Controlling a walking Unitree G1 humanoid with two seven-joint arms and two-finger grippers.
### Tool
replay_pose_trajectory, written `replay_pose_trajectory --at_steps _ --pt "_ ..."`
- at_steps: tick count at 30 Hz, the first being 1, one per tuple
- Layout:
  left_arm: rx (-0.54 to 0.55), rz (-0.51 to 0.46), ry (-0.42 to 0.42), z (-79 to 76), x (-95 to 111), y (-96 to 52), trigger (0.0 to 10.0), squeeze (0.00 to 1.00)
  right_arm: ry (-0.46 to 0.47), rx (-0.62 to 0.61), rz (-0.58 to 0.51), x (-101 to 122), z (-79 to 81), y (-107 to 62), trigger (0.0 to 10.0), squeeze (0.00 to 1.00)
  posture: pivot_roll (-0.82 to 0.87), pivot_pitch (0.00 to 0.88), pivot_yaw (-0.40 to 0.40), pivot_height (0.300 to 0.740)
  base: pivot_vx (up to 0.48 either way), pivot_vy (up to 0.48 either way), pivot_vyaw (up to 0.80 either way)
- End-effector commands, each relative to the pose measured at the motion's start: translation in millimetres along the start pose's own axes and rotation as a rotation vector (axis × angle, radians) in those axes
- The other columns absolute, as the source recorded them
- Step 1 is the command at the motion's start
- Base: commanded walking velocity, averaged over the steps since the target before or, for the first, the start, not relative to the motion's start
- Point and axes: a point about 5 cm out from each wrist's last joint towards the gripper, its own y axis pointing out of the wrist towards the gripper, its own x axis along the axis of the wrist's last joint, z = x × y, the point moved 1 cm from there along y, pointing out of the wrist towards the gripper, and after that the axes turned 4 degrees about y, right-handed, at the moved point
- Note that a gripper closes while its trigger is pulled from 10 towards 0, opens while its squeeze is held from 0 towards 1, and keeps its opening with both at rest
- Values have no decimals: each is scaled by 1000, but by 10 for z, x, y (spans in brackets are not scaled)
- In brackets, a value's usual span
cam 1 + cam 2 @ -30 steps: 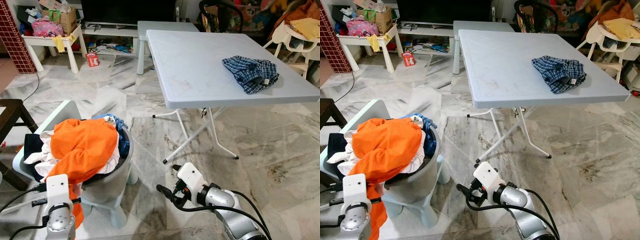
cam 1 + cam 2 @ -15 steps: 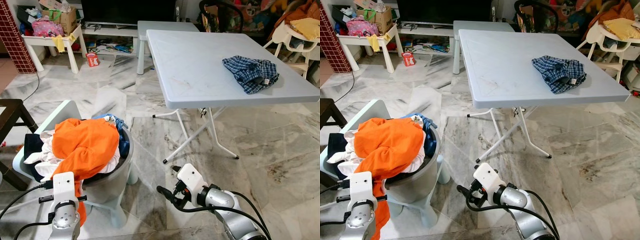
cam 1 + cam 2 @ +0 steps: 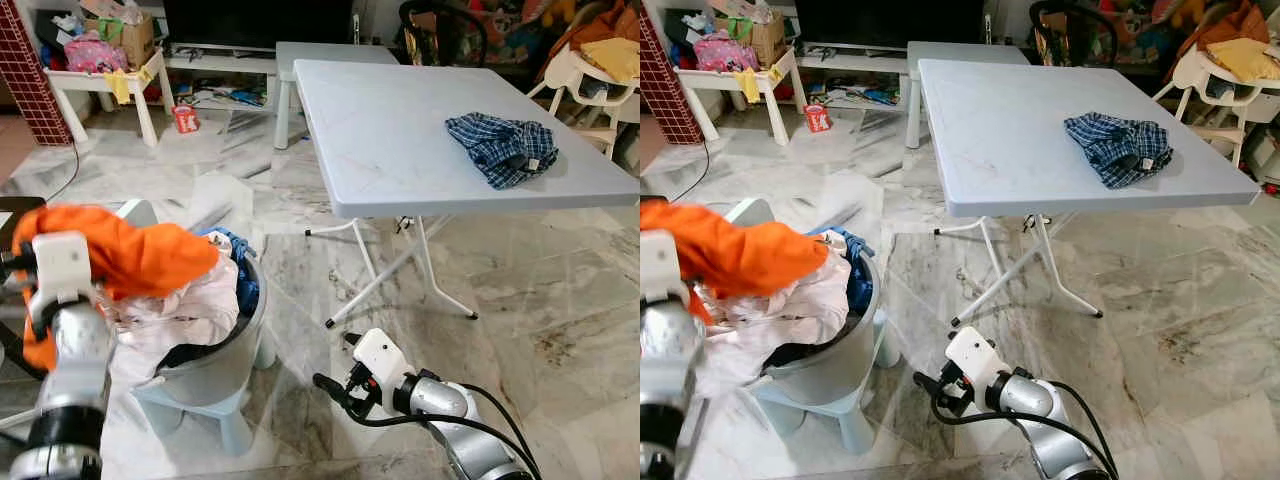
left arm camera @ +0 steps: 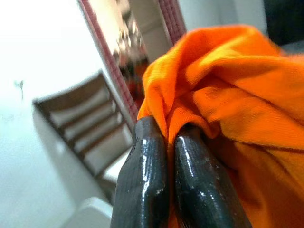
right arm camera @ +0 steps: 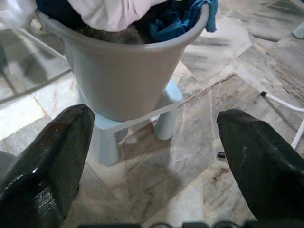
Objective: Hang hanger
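The right gripper [image 5: 152, 156] hangs low over marble floor [image 3: 560, 290], its 2 fingers spread wide. The left gripper [image 4: 164, 142] pinches a soft, crumpled orange garment [image 3: 130, 255] above the round grey laundry basket [image 3: 215, 365]. Beyond, a flat folding table [image 3: 400, 130] carries a bunched plaid cloth [image 3: 500, 145].

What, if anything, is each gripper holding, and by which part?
The left gripper pinches a fold of the orange garment, lifted above the laundry bucket. The right gripper is open, holding nothing.
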Motion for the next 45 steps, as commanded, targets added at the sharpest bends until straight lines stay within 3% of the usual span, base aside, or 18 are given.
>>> replay_pose_trajectory --at_steps 1,4,6,10,15,16,17,18,22,29,30,34,37,45 --pt "-74 -134 -8 -146 271 44 0 0 -6 -12 -2 4 -11 -5 10000 0 37 0 -60 740 0 0 0" --pt "-151 -196 -28 -268 402 34 0 0 -5 -17 -5 9 -10 -8 10000 0 31 0 -55 740 0 0 0" --pt "-273 -201 -33 -468 365 -88 0 0 -2 -26 -10 13 -8 -18 10000 0 18 0 -50 740 0 0 0" --pt "-296 -179 -22 -510 293 -139 0 0 -1 -29 -10 12 -8 -22 10000 0 14 0 -48 740 0 0 0" --pt "-392 172 41 -627 -502 -629 0 0 3 -36 -8 3 -13 -48 10000 0 16 0 -58 740 0 0 0" --pt "-412 190 36 -636 -558 -692 2157 0 2 -36 -7 4 -15 -49 10000 0 17 0 -59 740 0 0 0" --pt "-422 210 25 -639 -607 -746 10000 451 0 -34 -6 3 -17 -50 10000 0 22 0 -64 740 0 0 0" --pt "-430 232 11 -640 -653 -794 10000 1000 -3 -31 -5 4 -18 -51 10000 0 24 0 -66 740 0 0 0" --pt "-451 331 1 -632 -835 -939 10000 1000 -13 -16 -1 12 -22 -45 10000 0 36 0 -80 740 0 0 0" --pt "-467 358 -42 -617 -892 -1034 10000 1000 -20 -7 1 24 -23 -40 10000 0 45 0 -81 740 0 0 0" --pt "-405 294 -30 -528 -833 -1005 10000 1000 -20 -6 1 24 -19 -39 10000 0 43 0 -79 740 0 0 0" --pt "-364 113 -39 -421 -581 -1001 10000 1000 -13 -9 0 16 -14 -43 10000 0 45 0 -78 740 0 0 0" --pt "-380 68 -61 -411 -481 -1072 10000 1000 -9 -9 2 6 -7 -42 10000 0 46 0 -77 740 0 0 0" --pt "-433 84 -119 -404 -335 -1209 10000 1000 -16 -9 8 -1 -26 -48 10000 0 47 0 -85 740 0 0 0"
